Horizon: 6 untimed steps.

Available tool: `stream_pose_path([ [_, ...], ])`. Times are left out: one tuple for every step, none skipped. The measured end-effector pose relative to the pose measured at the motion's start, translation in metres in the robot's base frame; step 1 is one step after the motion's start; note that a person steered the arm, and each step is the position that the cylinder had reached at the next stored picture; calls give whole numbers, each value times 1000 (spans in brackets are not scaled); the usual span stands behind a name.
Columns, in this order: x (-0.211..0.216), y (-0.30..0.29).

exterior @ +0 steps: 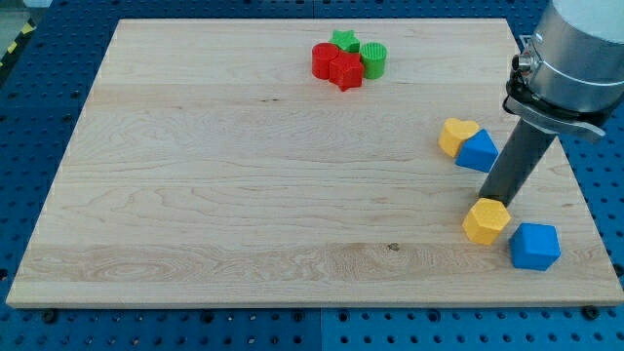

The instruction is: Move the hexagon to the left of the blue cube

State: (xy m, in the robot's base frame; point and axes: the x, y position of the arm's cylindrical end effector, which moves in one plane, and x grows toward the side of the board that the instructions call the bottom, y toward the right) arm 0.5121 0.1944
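No writing or logos are showing up anywhere that I can read, just a plain wooden board sitting on a blue pegboard table. Counting blocks, I'm getting eight: four are clustering near the view's top, namely a red cylinder, a red star, a green star and a green cylinder, all packed together and touching. Over on the view's right, a yellow block is sitting right against a blue block; can't quite call their shapes. Lower down, the yellow hexagon is lying just to the left of the blue cube, close but I can't say if they're touching. My tip is coming down at the hexagon's top edge, looking like it's touching it. No jaws here, just a bare dark rod holding nothing, hanging off the grey arm.
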Motion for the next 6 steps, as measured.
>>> stream_pose_path([
  [-4, -5],
  [19, -5],
  [41, -5],
  [17, -23],
  [-34, -63],
  [-96, -90],
])
